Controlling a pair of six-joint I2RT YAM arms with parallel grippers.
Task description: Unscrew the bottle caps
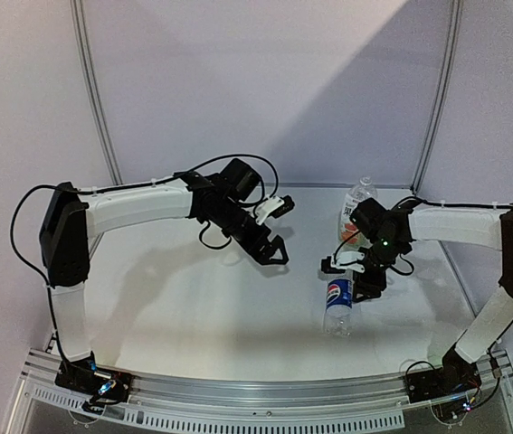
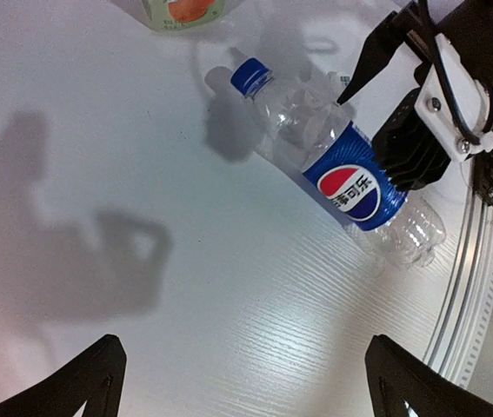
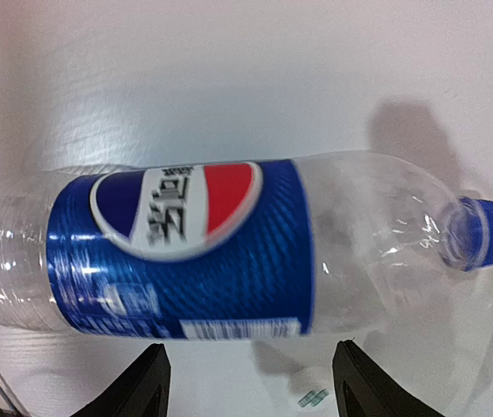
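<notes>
Blue cap (image 3: 479, 230) is on the Pepsi bottle (image 3: 229, 252), not loosened as far as visible, so this one is not done yet. The bottle lies on its side on the tabletop (image 2: 142, 174), right of centre, neck pointing far. Right hand (image 3: 248, 347) hovers over it released, grasping nothing; left hand (image 2: 244, 340) is released too, well apart to the left. Wider bottle (image 1: 356, 201) stands upright far right, cap too small to judge.
</notes>
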